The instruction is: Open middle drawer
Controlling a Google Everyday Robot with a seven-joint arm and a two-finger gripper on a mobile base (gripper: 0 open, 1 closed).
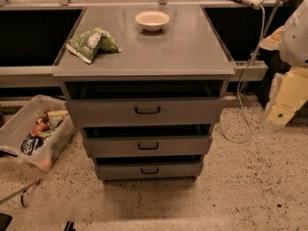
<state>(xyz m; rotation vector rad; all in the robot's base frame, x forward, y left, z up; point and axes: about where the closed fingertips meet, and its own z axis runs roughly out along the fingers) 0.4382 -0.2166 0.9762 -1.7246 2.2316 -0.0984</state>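
Note:
The grey cabinet [144, 61] stands in the middle of the camera view with three drawer fronts stacked one under another. The middle drawer [192, 146] is the second front, flat grey with a small black bar handle [147, 146]. A dark gap shows above it, and none of its inside is visible. The wider top drawer front [192, 110] is above it and the smallest front [183, 170] is below. My gripper [278, 114] hangs from the white arm [294, 32] at the right edge, well right of the cabinet and touching nothing.
A white bowl [152, 19] and a green snack bag [91, 43] lie on the cabinet top. A clear plastic bin [21, 121] of snacks sits on the floor at the left. A white cable [243, 100] hangs down at the right. The floor is speckled.

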